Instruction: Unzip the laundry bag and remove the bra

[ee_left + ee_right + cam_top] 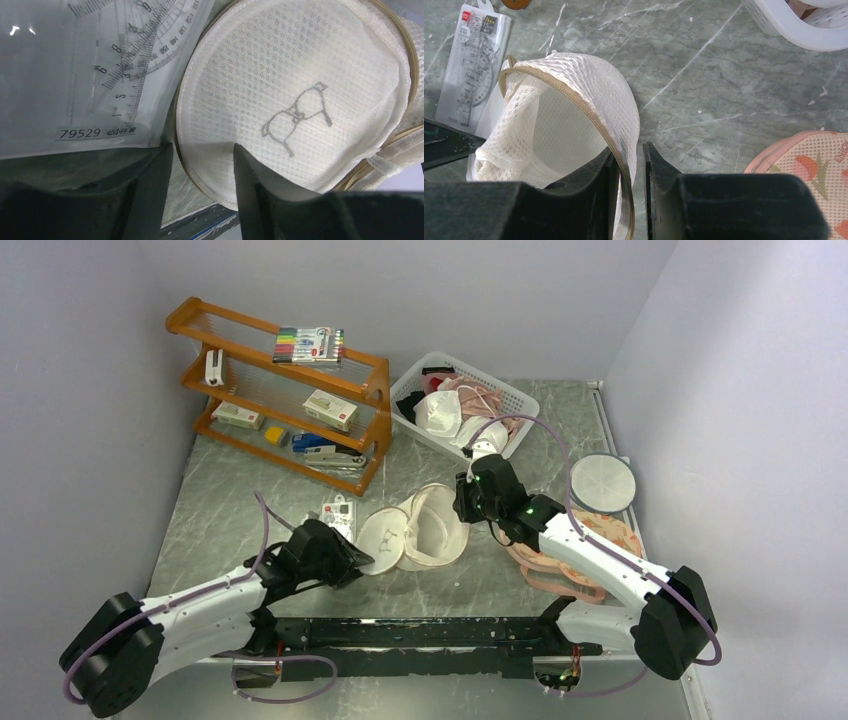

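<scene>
At the centre of the top view, the laundry bag (430,528) lies on the marbled table (250,490) with its zip already parted. The emblem half (300,75) lies flat toward the left, and the other half stands up as an open cup toward the right. My right gripper (629,150) sits at the lower middle of the right wrist view, part open around the beige zip rim (584,107). Rim and mesh lie loose in the narrow gap between the jaws, and the cup is tilted with its mouth facing the left of the frame. My left gripper (202,150) sits at the lower middle of the left wrist view with jaws spread. The edge of the emblem half lies in the gap, and neither finger visibly presses it. A clear geometry-set pack (100,75) lies at the upper left of that view, just beside the bag. I judge the unzip step complete and the removal step in hand. The cup's interior shows only pale mesh and folds, and I cannot tell whether the bra is among them. The next move calls for the left jaws to close on the edge of the emblem half. Later, in the mouth, they must close on the garment alone, not on the lining, and draw it out toward the lower left. Risk: the loose mesh fold at the mouth may be caught with it.
</scene>
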